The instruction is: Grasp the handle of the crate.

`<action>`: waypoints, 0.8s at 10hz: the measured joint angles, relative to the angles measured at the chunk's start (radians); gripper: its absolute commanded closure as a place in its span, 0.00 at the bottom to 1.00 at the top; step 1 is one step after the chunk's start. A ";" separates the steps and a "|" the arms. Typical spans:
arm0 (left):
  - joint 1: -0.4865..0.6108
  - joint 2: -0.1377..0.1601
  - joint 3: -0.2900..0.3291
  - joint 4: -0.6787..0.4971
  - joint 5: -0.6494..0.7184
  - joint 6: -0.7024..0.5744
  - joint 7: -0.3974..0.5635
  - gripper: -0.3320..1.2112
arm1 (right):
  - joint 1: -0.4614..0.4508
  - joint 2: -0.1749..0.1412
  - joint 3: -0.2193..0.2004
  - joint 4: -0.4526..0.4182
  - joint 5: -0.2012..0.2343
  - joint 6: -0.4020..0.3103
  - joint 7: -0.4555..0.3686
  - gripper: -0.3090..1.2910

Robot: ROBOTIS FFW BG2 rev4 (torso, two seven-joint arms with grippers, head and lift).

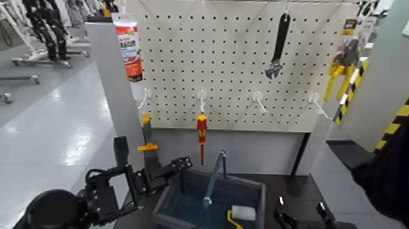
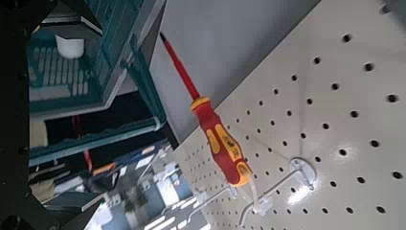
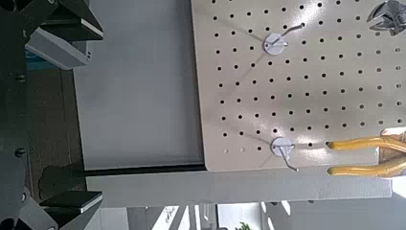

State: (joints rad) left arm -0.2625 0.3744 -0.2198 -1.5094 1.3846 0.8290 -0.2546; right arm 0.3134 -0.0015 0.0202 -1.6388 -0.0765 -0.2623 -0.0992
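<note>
The dark blue-grey slotted crate [image 1: 182, 210] stands on a dark table at the bottom centre of the head view. Its thin blue-grey handle [image 1: 214, 173] stands upright across its middle. A paint roller [image 1: 240, 214] with a yellow handle lies inside. My left gripper [image 1: 167, 169] is open, just left of the crate's rear left corner and apart from the handle. The left wrist view shows the crate's slotted wall [image 2: 91, 72] close by. My right gripper [image 1: 300, 214] is open and empty, low to the right of the crate; it also shows in the right wrist view [image 3: 62, 120].
A white pegboard [image 1: 243, 91] rises right behind the crate. On it hang a red-and-yellow screwdriver [image 1: 201, 131], an orange-handled tool [image 1: 146, 137], a black wrench [image 1: 277, 49] and yellow pliers [image 1: 338, 73]. A tube [image 1: 129, 45] hangs on the grey post. Black-and-yellow hazard tape marks the right side.
</note>
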 measured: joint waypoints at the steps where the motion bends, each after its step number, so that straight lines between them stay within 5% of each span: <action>1: -0.039 0.008 -0.033 0.050 0.043 0.022 -0.023 0.29 | -0.001 0.000 0.002 0.001 -0.001 -0.001 0.000 0.27; 4: -0.145 0.021 -0.128 0.193 0.145 0.073 -0.112 0.29 | -0.006 0.000 0.006 0.006 -0.005 -0.004 0.000 0.27; 8: -0.267 -0.016 -0.192 0.366 0.155 0.133 -0.212 0.29 | -0.011 0.000 0.013 0.010 -0.009 -0.009 0.001 0.27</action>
State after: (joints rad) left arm -0.5292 0.3584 -0.4118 -1.1431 1.5401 0.9624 -0.4667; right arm 0.3027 -0.0015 0.0335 -1.6286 -0.0853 -0.2711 -0.0984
